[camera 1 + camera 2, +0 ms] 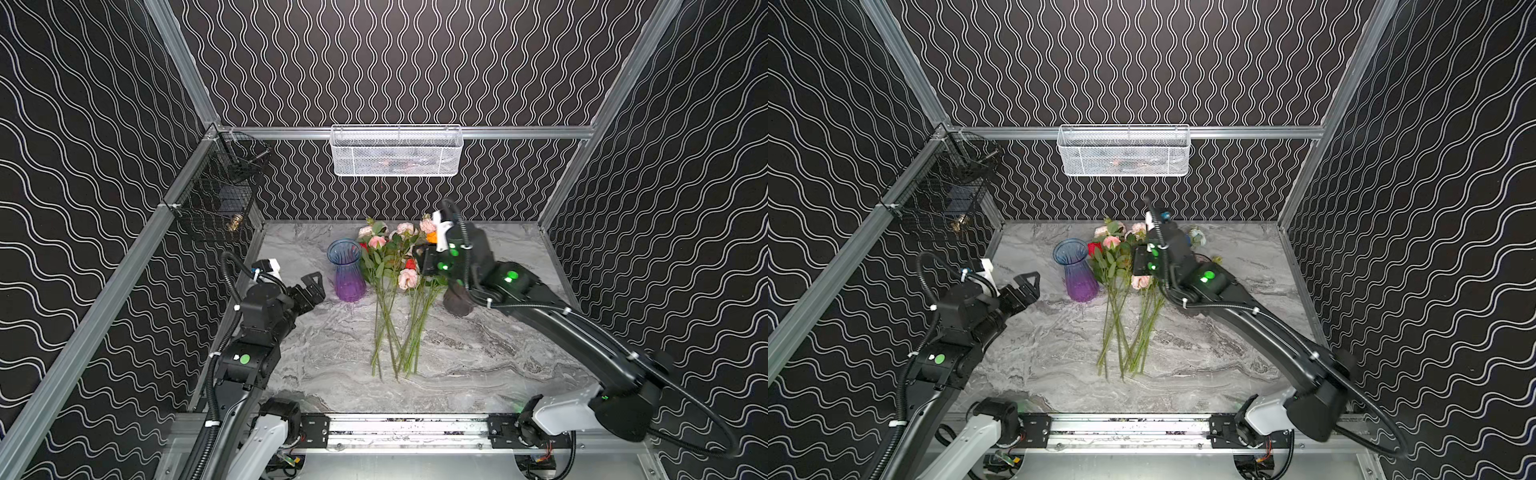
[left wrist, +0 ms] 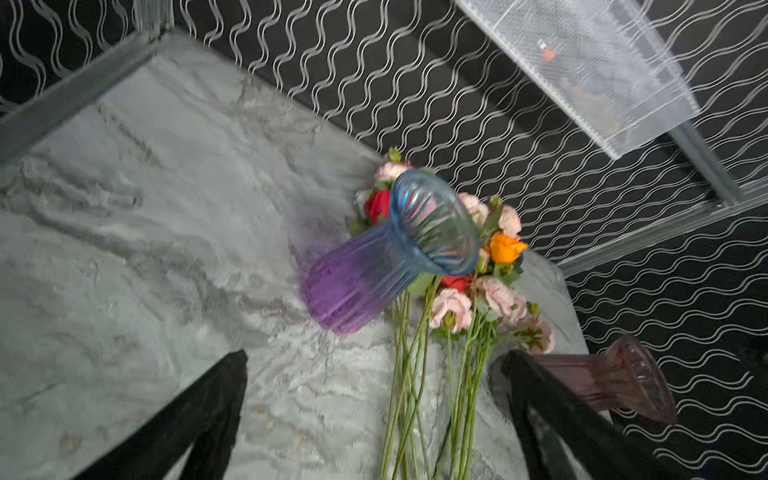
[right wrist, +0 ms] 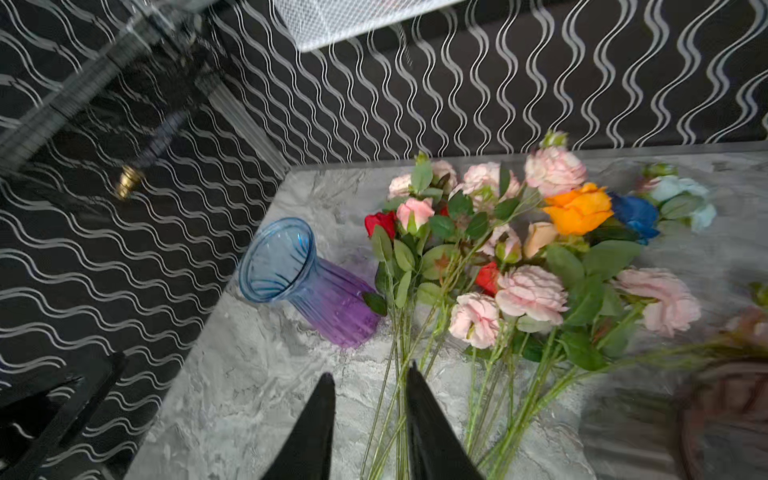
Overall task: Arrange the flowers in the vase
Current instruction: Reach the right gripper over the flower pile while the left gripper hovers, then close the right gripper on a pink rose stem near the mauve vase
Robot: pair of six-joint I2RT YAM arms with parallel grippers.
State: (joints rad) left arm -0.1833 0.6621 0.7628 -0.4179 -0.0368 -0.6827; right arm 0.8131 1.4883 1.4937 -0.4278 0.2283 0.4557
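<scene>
The vase (image 1: 347, 270) (image 1: 1077, 270), ribbed glass with a blue rim fading to a purple base, stands upright left of centre and holds nothing. The flowers (image 1: 390, 266) (image 1: 1121, 266) lie in a bunch on the marble table just right of it, heads toward the back wall and green stems toward the front. Most are pale pink, with red, orange and blue ones (image 3: 519, 257). My right gripper (image 3: 370, 372) hangs over the stems just below the heads. Its jaws are narrowed but apart, with several stems showing in the gap. My left gripper (image 1: 314, 286) (image 2: 376, 355) is wide open left of the vase, holding nothing.
A dark brownish glass vase (image 1: 457, 303) (image 2: 623, 382) stands under my right forearm, right of the flowers. A white mesh basket (image 1: 395, 151) hangs on the back wall and a black wire basket (image 1: 216, 199) on the left wall. Walls close in the table's back and sides.
</scene>
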